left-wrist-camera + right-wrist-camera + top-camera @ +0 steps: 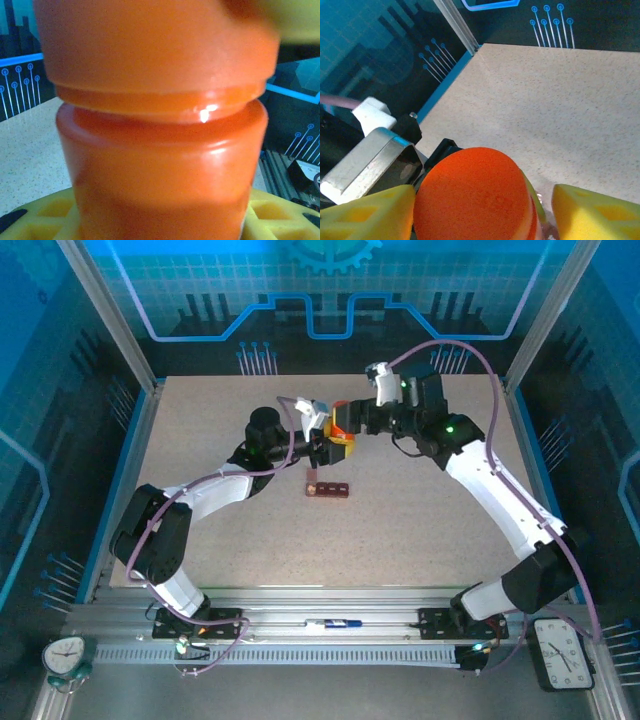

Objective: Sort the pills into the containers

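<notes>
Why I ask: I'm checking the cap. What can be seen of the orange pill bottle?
The orange pill bottle is a glossy orange plastic cylinder, its slightly wider orange cap on, above a ridged collar. It seems raised off the speckled table, between both arms. The left gripper clamps its body between yellow pads; the right gripper flanks the cap, jaws apart, a gap showing on one side.

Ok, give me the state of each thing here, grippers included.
orange bottle, held in the air, cap on.
left gripper, shut on the orange bottle.
right gripper, open, straddling the cap.
containers, flat on the table, untouched; lids too small to tell.
</notes>
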Available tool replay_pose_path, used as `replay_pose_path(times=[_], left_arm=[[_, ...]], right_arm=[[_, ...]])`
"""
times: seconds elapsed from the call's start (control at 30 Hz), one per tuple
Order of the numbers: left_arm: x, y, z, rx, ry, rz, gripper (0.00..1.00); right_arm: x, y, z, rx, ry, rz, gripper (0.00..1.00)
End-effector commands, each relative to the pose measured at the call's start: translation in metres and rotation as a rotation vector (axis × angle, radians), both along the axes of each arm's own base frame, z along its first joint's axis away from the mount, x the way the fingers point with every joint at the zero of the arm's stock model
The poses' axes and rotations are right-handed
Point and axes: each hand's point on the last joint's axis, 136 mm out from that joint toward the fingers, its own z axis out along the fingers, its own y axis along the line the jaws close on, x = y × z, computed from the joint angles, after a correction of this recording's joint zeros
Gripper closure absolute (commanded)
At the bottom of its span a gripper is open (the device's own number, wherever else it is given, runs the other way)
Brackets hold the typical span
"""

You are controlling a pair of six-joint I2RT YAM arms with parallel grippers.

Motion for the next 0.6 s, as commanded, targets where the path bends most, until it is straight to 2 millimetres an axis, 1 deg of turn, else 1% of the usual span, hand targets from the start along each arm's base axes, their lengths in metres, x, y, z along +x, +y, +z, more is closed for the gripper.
replay_pose_path(times=[0.0,0.07,0.17,0.27,0.37,0.57], left_arm=[[0.000,0.000,0.022,-0.033,-0.096,-0.001,0.82],[-0.001,0.000,0.023,-0.034,-0.096,-0.007,0.82],[-0.004,-0.001,0.022,-0.031,-0.092,-0.024,0.82],[-0.008,-0.001,0.020,-0.019,-0.080,-0.047,0.82],[-0.012,-0.002,0.016,0.001,-0.065,-0.075,0.83],[-0.022,-0.003,0.008,0.064,-0.034,-0.133,0.83]], right_arm=[[-0.009,-0.004,0.031,0.062,-0.025,0.066,0.18],[-0.012,-0.009,0.040,0.067,-0.048,0.084,0.15],[-0.015,-0.017,0.051,0.056,-0.088,0.112,0.12],[-0.014,-0.024,0.054,0.033,-0.104,0.163,0.12],[-0.012,-0.027,0.047,-0.030,-0.086,0.228,0.13],[-0.020,-0.020,0.032,-0.127,-0.030,0.370,0.13]])
